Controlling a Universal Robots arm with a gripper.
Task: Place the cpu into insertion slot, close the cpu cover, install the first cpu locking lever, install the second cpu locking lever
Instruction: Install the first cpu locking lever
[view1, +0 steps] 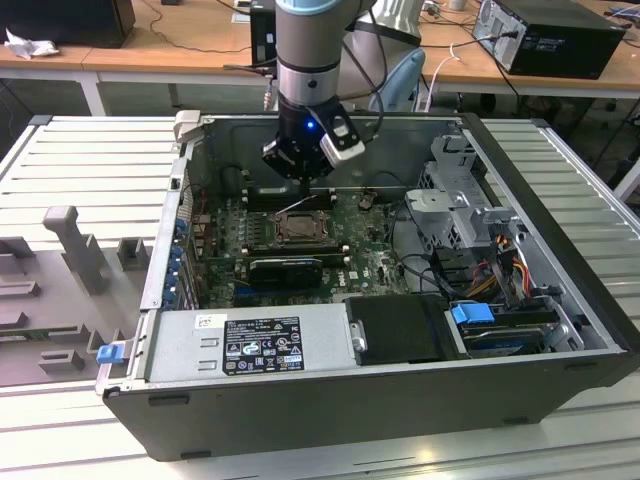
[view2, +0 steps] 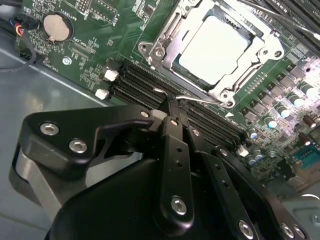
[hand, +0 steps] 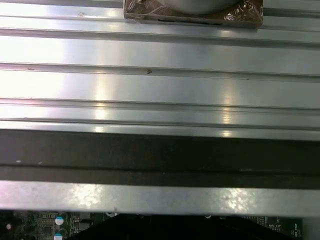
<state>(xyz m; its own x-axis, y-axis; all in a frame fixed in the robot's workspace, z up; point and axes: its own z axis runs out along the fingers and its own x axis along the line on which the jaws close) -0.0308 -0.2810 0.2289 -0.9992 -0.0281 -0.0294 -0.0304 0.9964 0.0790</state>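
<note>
The cpu (view2: 215, 47) lies flat in the insertion slot (view1: 298, 228), its pale silvery top showing through the window of the cpu cover (view2: 261, 49), which is folded down around it. A thin wire locking lever (view2: 200, 99) runs along the socket's near edge. My gripper (view2: 172, 104) is shut, and its fingertips meet right at that wire. I cannot tell whether they pinch it or only press on it. In the exterior view the gripper (view1: 302, 183) hangs just behind the socket inside the open computer case. Another thin wire lever (view2: 280, 22) crosses the socket's far side.
Black memory slots (view2: 142, 85) lie between my fingers and the socket. A coin battery (view2: 56, 26) sits on the green board. A black card (view1: 285, 270), the power supply (view1: 250, 345) and a drive cage (view1: 460, 200) crowd the case. Grey fixtures (view1: 70, 240) stand on the slatted table.
</note>
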